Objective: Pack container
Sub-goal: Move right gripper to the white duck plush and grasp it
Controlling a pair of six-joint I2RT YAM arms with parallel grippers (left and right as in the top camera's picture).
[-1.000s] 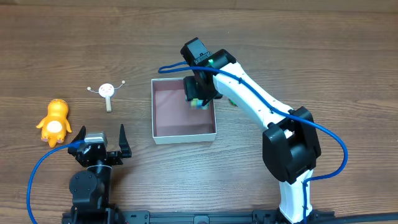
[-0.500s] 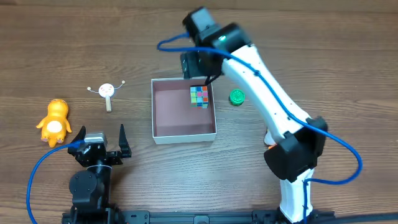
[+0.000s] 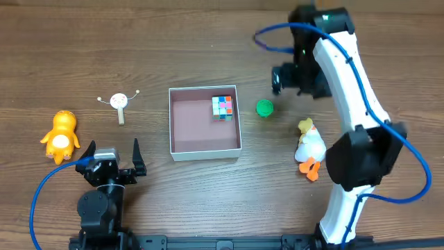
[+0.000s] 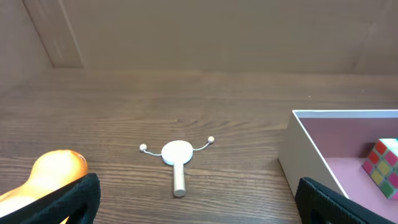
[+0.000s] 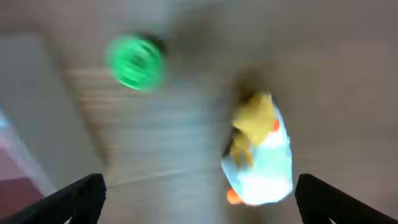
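The container (image 3: pixel 198 132) is a square white-walled box with a pink inside, at the table's middle. A multicoloured cube (image 3: pixel 222 106) lies in its far right corner. It also shows in the left wrist view (image 4: pixel 384 167), with the container's wall (image 4: pixel 305 155) at the right. My right gripper (image 3: pixel 288 78) is open and empty, raised to the right of the container, beyond a green disc (image 3: pixel 264 107). The blurred right wrist view shows the green disc (image 5: pixel 134 62) and a white and yellow duck (image 5: pixel 261 155) below. My left gripper (image 3: pixel 112 154) is open and empty near the front left.
The duck (image 3: pixel 309 147) lies right of the container. An orange toy (image 3: pixel 61 135) lies at the far left, beside my left gripper. A small white round-headed stick (image 3: pixel 120 103) lies left of the container, also in the left wrist view (image 4: pixel 177 158).
My right gripper let go of the cube in the container, rose and swung right, away from the box. The duck is now uncovered. The left arm has not moved.
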